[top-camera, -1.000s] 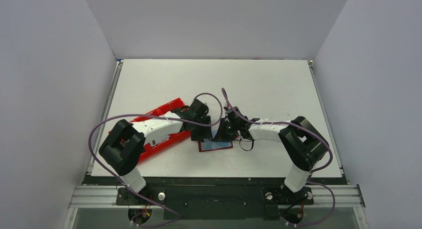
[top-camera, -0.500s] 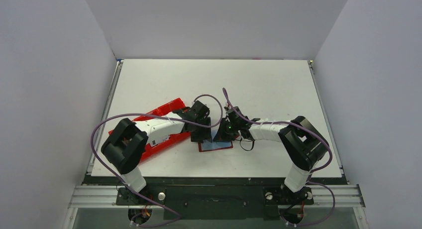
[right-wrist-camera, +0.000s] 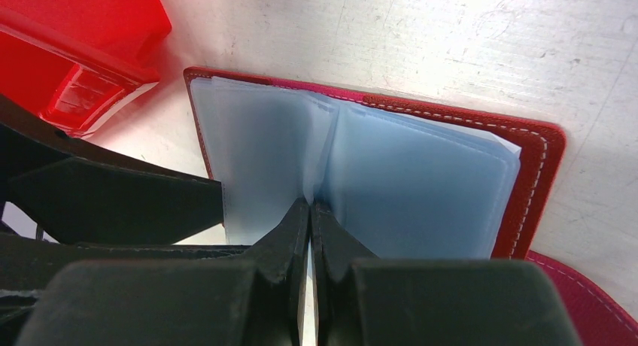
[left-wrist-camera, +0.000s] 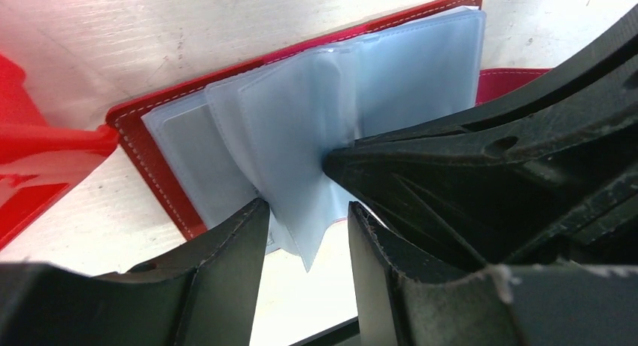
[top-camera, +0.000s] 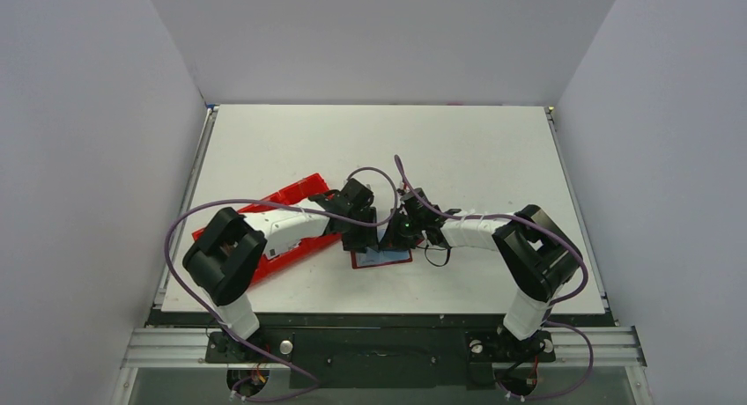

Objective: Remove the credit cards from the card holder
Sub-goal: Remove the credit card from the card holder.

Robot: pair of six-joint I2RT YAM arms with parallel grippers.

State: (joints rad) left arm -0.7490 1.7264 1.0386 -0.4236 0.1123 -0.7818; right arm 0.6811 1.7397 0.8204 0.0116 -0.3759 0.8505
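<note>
- The card holder [top-camera: 381, 258] lay open on the white table [top-camera: 476, 150], with its pale blue sleeves [left-wrist-camera: 301, 120] fanned upward.
- The left gripper [left-wrist-camera: 306, 209] stood released over the card holder's left half. Its fingers straddled one loose sleeve without clamping it.
- The right gripper [right-wrist-camera: 310, 204] was clenched, with its tips against the sleeves at the card holder's fold.
- A red tray [top-camera: 295, 194] lay just beside the card holder's left corner.
</note>
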